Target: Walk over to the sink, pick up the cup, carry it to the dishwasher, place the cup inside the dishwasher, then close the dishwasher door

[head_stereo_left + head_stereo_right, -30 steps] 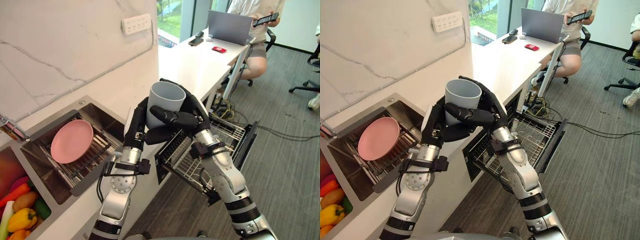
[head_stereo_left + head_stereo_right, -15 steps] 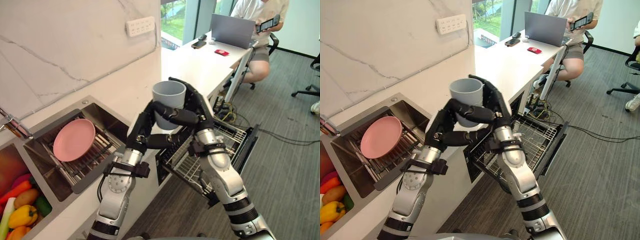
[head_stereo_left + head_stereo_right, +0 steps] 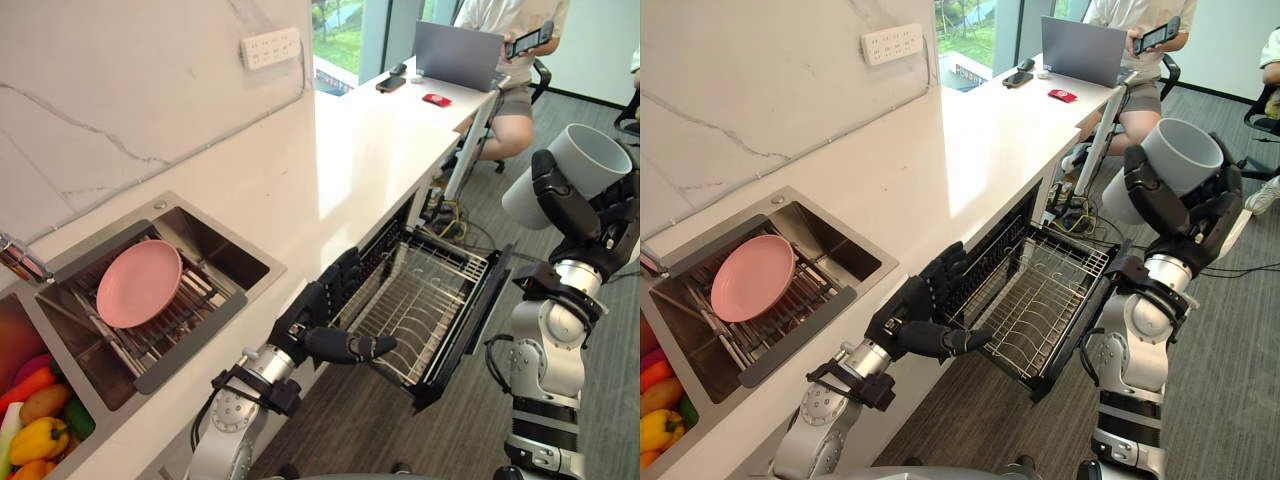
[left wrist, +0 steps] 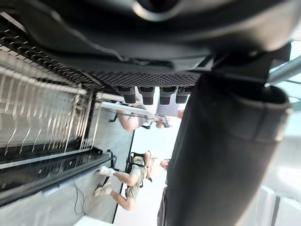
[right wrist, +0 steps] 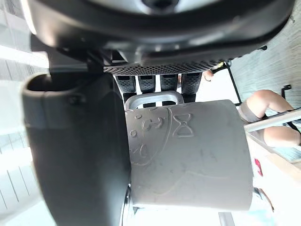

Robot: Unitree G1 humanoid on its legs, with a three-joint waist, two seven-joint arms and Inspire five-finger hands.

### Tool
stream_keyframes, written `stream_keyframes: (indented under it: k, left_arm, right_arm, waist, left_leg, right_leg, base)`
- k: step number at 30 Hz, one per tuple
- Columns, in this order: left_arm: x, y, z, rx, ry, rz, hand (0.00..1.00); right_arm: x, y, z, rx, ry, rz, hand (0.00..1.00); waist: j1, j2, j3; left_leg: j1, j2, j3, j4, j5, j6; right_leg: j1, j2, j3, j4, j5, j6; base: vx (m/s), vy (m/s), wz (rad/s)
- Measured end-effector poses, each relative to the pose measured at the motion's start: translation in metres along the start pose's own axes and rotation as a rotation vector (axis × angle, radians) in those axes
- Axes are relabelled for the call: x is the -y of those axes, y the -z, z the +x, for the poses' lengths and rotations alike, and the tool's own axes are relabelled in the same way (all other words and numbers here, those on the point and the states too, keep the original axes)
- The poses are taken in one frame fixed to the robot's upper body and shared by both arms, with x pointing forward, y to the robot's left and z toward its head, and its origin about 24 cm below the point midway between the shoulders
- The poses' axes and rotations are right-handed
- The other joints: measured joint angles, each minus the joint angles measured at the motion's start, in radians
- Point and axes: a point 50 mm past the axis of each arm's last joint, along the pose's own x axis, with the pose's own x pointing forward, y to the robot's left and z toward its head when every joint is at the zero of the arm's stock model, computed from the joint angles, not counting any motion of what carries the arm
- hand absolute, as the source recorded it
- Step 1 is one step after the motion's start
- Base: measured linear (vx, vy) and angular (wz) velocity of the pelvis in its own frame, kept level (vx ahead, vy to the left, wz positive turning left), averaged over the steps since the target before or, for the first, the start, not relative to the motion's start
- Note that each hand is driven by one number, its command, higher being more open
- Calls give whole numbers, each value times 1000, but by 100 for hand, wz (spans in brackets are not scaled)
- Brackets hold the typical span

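The right hand (image 3: 1180,215) is raised to the right of the open dishwasher (image 3: 470,320), well apart from it. Its fingers and thumb are closed round the grey cup (image 5: 188,155), with the thumb across the cup's side wall. The cup is tilted, its mouth facing up and away from the palm. In the right wrist view, the cup's handle (image 5: 155,99) lies against the fingers.

The left hand (image 3: 320,325) is low, just beside the dishwasher's pulled-out wire rack (image 3: 1040,300). Its fingers are relaxed and nearly straight, and it holds nothing.

A pink plate (image 3: 140,283) rests in the sink (image 3: 215,245), well to the left.
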Motion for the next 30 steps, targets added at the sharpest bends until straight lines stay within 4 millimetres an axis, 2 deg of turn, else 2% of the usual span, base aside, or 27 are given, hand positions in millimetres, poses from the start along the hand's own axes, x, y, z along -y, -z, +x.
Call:
stream_keyframes:
  k: [2, 3, 4, 5, 7, 8, 12, 18, 23, 25, 28, 30]
  left_arm:
    - [-8, 43, -5, -223, -36, -96, 100]
    - [-13, 71, -14, -364, -90, -138, 100]
    - [-16, 84, -20, -429, -122, -144, 100]
    - [-23, 106, -35, -543, -197, -142, 100]
    - [-34, 132, -62, -675, -317, -145, 100]
    - [-42, 144, -79, -753, -392, -122, 100]
    - [-68, 146, -95, -752, -571, -11, 100]
    - [-85, 148, -117, -764, -784, 6, 100]
    - [-95, 148, -132, -770, -891, -7, 100]
    - [-96, 146, -128, -757, -879, -8, 100]
    - [-97, 147, -126, -760, -880, -13, 100]
    - [-96, 147, -119, -706, -899, -96, 100]
  right_arm:
    - [-3, 6, -1, -30, -65, -10, 0]
    - [-5, 11, -2, -58, -116, -21, 0]
    - [-6, 13, -4, -74, -144, -29, 0]
    - [-9, 20, -7, -119, -217, -48, 0]
    - [-9, 37, -12, -224, -334, -101, 0]
    - [-9, 53, -18, -314, -405, -134, 0]
    - [3, 104, -44, -587, -528, -272, 0]
    - [26, 130, -56, -733, -521, -404, 0]
    - [54, 140, -44, -807, -456, -548, 0]
    - [61, 140, -35, -824, -423, -563, 0]
    - [63, 140, -21, -827, -385, -586, 0]
    - [62, 139, -12, -820, -355, -613, 0]
  waist:
    - [-3, 0, 0]
    - [-6, 0, -1]
    - [-6, 0, -1]
    - [-6, -1, -1]
    - [-3, -3, -2]
    - [0, -3, -2]
    - [42, -3, -3]
    - [51, -2, -1]
    - [61, 16, 34]
    - [69, 28, 69]
    - [85, 61, 144]
    - [100, 90, 209]
  left_leg:
    - [1, -1, 0, -6, 1, 0]
    - [2, -1, 0, -9, 1, 0]
    - [3, 0, 1, -11, 1, 0]
    - [4, 0, 1, -14, 2, -1]
    - [7, 1, -2, -15, 5, -2]
    - [12, 1, -6, -15, 5, -2]
    - [20, -2, -30, -17, 12, -2]
    - [2, -13, -89, -41, 44, 0]
    - [-33, -19, -127, -41, 63, -1]
    - [-58, -19, -147, -35, 72, -2]
    - [-117, -17, -183, -6, 84, 0]
    - [-163, -13, -219, 17, 93, 1]
  right_leg:
    - [-1, 0, 0, -1, 0, 0]
    - [-2, 1, 0, -1, 0, 0]
    - [-2, 1, 0, -2, 0, 0]
    - [-1, 3, 0, -5, 0, 0]
    - [4, 4, -3, -7, 0, 0]
    - [10, 5, -6, -9, 0, 0]
    - [33, 3, -31, -11, -1, 1]
    - [37, -4, -86, -9, -3, 4]
    - [29, -7, -123, -4, -4, 6]
    - [15, -5, -143, 6, -6, 2]
    - [-18, -4, -174, 29, -10, -6]
    - [-37, -5, -208, 49, -14, -13]
  base:
    - [0, 0, 0]
    - [0, 0, 0]
    - [0, 0, 0]
    - [0, 0, 0]
    - [6, -9, 3]
    - [1, -20, 18]
    - [-50, -8, 12]
    - [-52, 8, 31]
    - [-36, 22, 24]
    - [-51, 10, 31]
    - [-57, 2, 37]
    - [-62, -13, 47]
